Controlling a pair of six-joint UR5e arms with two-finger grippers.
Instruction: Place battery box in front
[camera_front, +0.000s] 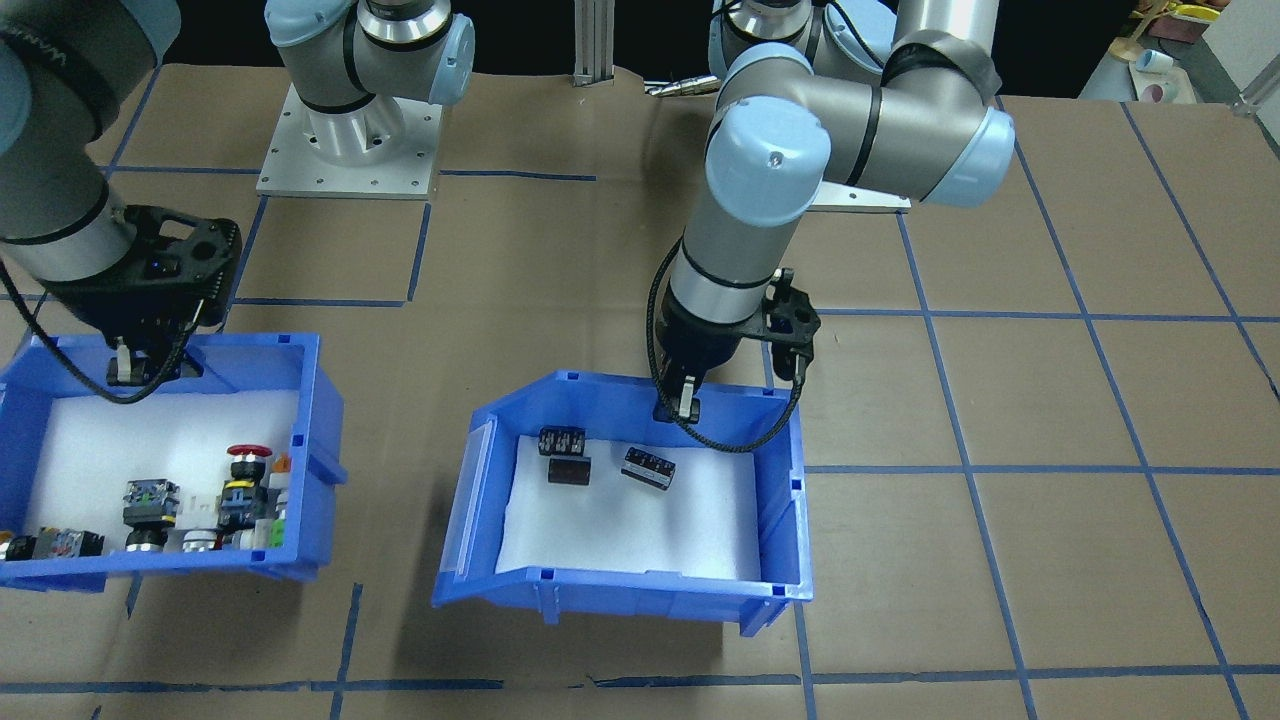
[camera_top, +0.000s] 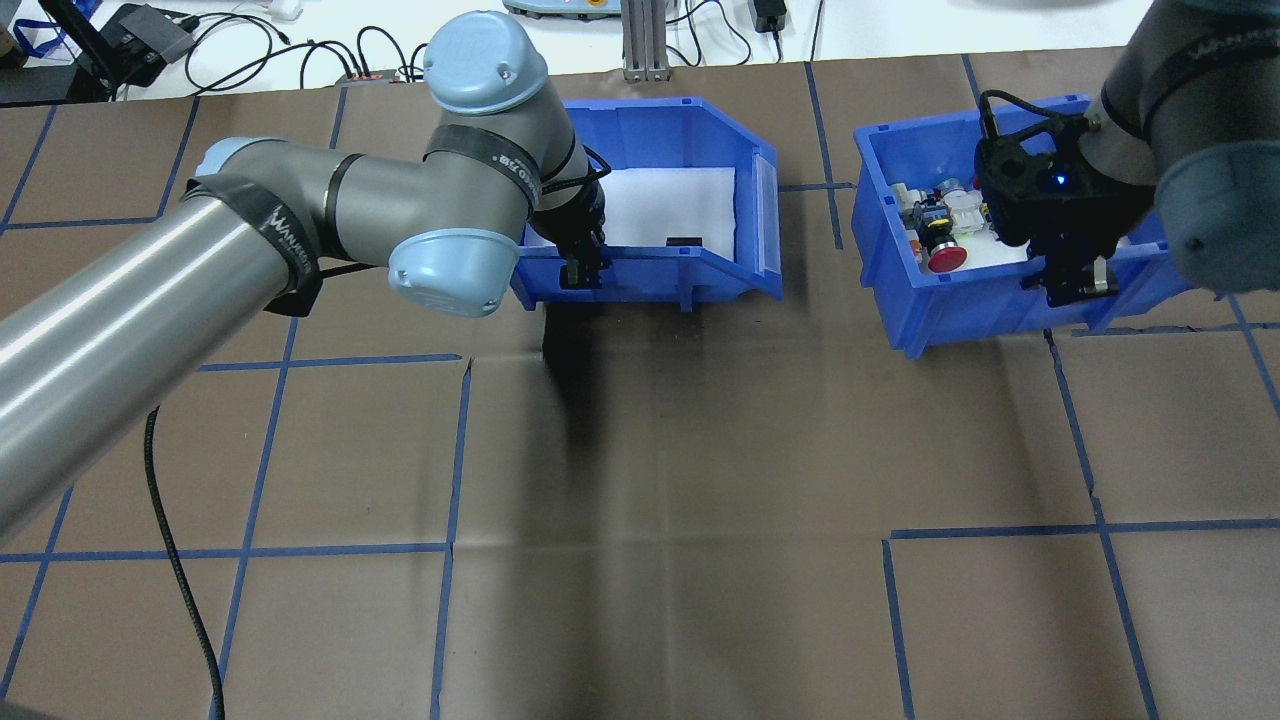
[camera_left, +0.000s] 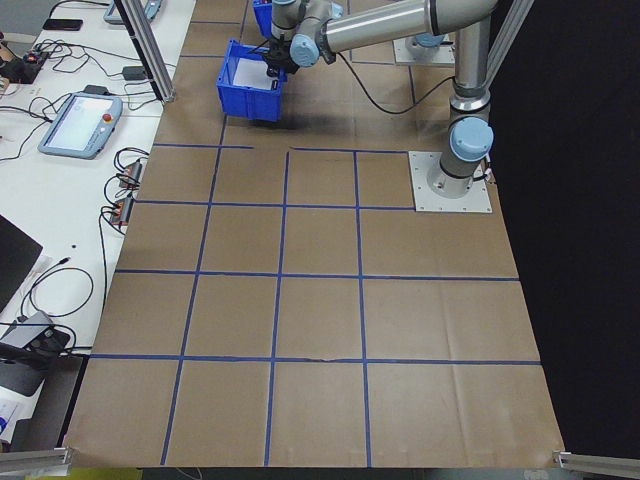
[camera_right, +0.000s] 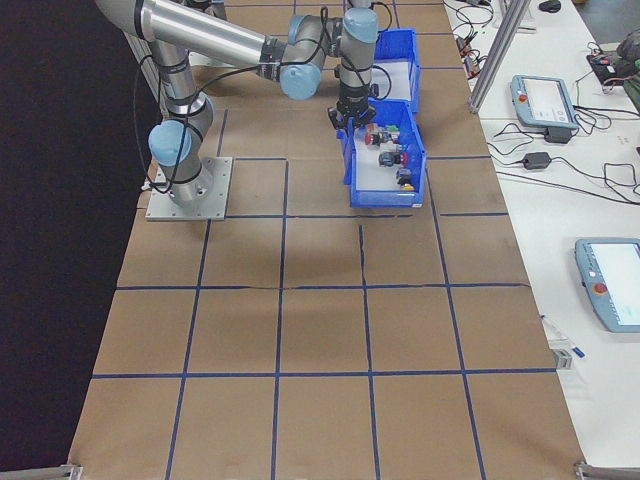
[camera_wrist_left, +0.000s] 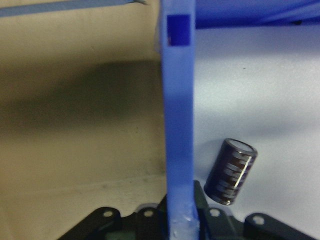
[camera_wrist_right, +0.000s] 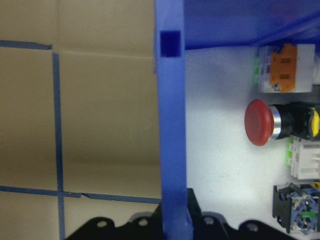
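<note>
With the left gripper (camera_front: 685, 400) pinched on the back wall of the battery box (camera_front: 620, 590), mid-surface, and the right gripper (camera_front: 128, 365) likewise clamping the button bin (camera_front: 200, 570), a one-sided hold could tilt the box and roll its batteries (camera_front: 648, 467).

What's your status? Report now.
Left gripper shut on battery box back wall. Right gripper shut on button bin wall. Table ahead of the battery box shows nothing in the way.

Brown paper-covered table (camera_front: 1050, 400) gridded with blue tape; battery box (camera_front: 770, 480), button bin (camera_front: 320, 420) well apart
</note>
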